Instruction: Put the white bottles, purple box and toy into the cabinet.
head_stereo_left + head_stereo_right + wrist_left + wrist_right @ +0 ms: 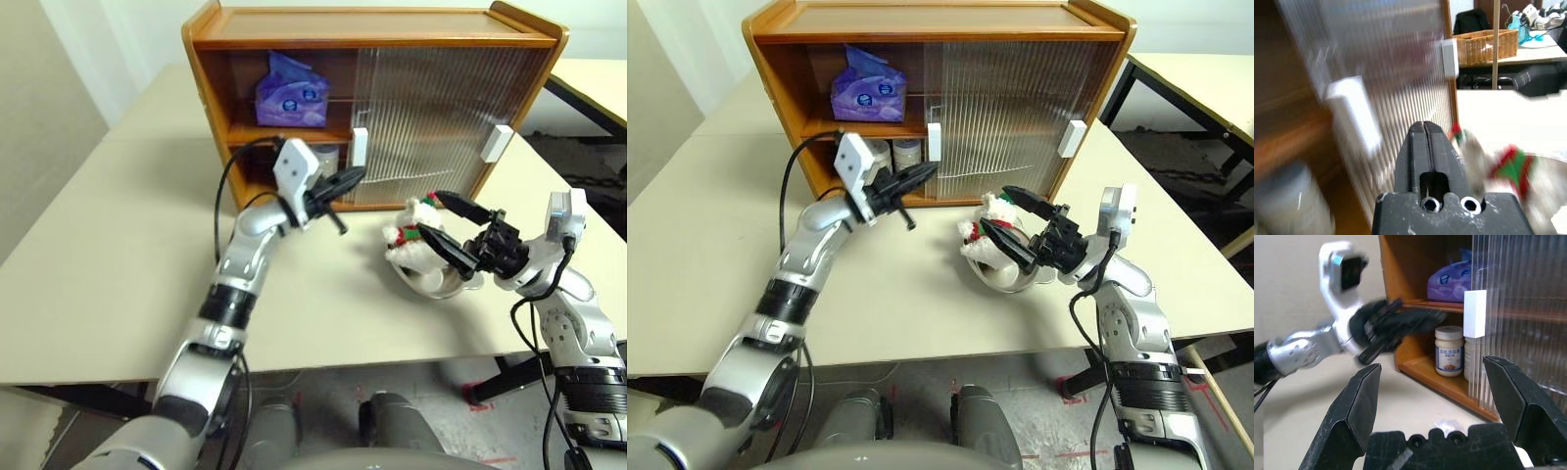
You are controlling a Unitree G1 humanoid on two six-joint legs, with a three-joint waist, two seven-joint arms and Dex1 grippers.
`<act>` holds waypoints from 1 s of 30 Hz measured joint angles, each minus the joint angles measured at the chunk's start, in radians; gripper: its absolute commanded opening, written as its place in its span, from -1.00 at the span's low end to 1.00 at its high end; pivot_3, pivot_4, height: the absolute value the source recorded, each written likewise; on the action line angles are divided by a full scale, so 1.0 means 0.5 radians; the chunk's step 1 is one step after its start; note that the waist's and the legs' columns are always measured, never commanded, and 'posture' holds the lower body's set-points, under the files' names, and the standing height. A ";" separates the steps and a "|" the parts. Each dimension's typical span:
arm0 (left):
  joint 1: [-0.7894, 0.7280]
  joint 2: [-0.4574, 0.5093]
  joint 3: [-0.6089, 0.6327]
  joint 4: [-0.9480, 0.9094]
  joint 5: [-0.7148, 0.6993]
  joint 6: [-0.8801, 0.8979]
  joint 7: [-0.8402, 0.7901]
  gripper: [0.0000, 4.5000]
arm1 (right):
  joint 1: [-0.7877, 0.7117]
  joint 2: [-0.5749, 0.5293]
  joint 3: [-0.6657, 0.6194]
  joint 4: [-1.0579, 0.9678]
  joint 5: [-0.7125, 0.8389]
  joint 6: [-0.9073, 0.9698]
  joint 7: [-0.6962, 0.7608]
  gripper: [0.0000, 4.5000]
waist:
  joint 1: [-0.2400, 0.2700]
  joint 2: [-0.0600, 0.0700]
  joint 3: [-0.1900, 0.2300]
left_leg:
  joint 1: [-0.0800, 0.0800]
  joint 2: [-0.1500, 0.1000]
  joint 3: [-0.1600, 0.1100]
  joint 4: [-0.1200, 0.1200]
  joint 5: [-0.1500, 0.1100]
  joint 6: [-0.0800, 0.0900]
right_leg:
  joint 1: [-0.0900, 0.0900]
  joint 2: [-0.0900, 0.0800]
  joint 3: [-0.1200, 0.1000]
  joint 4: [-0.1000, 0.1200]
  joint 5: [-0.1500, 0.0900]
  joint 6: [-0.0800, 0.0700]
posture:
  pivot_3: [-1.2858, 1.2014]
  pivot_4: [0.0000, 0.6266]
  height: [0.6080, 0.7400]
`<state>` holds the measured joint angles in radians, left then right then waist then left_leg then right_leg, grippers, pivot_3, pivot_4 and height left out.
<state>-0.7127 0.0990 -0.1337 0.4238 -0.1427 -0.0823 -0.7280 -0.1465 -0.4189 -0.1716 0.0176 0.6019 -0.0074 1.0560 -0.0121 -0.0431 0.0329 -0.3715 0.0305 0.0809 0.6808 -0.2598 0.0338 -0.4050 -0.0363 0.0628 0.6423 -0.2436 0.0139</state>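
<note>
On the upper shelf at the cabinet's [372, 24] open left end: the purple box [291, 91], tissue crumpled at its top. On the lower shelf beneath it: the white bottles, one [1448, 351] standing in the open just beside the sliding door's [441, 117] edge, the second [907, 154] next to it and partly behind the ribbed panel. In front of that lower opening, raised above the pale counter [118, 245]: the left pincer [343, 182], both black fingers pressed together with nothing between them, tips aimed toward the white handle [360, 148] at the door's near edge. A second white handle [498, 143] farther right on the same ribbed front. To the right of the shut pincer, out on the counter in front of the closed door: the toy [413, 233], a white plush bear in red and green trim, lying against the shiny bowl [431, 279]; whether inside it or only propped on the rim, unclear. Farthest right: the right pincer [453, 233], fingers spread wide and empty, one tip above the bear and one at its side, contact uncertain.
</note>
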 measured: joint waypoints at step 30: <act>-0.435 0.045 -0.074 0.633 0.426 -0.047 0.367 -0.99 | 0.011 0.059 0.025 -0.022 -0.053 -0.056 0.005 1.00 | -0.065 0.001 0.000 | -0.001 0.001 -0.001 0.000 -0.001 -0.002 | -0.003 0.002 0.002 0.001 0.000 0.001 | 0.03 -1.00 1.00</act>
<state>-0.9302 0.1213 -0.1708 0.7405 0.0703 -0.1057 -0.5444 -0.1408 -0.3893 -0.1588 0.0066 0.5754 -0.0354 1.0587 -0.0446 -0.0425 0.0329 -0.3722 0.0312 0.0806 0.6806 -0.2604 0.0328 -0.4067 -0.0351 0.0640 0.6428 -0.2436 0.0144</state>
